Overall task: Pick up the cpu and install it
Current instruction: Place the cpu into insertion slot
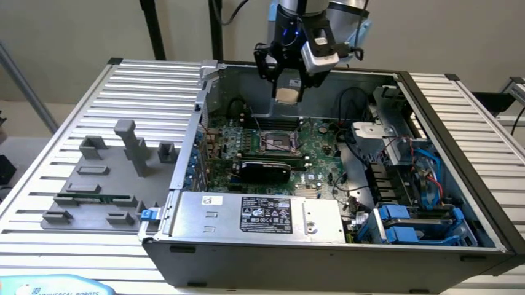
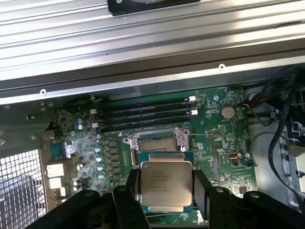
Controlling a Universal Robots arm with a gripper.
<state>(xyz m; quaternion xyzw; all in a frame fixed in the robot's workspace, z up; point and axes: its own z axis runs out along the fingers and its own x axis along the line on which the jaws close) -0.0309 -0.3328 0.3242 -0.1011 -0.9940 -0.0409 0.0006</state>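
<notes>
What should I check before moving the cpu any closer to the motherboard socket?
1. cpu clamped in the gripper: ok.
2. cpu hanging clear above the motherboard: ok.
3. socket empty: ok.
4. socket fully opened for loading: cannot tell.
5. cpu orientation matched to socket: cannot tell.

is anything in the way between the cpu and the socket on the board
Nothing visible. The gripper holds the cpu above the motherboard, and the socket lies uncovered below it, no cable or part across the gap.
</notes>
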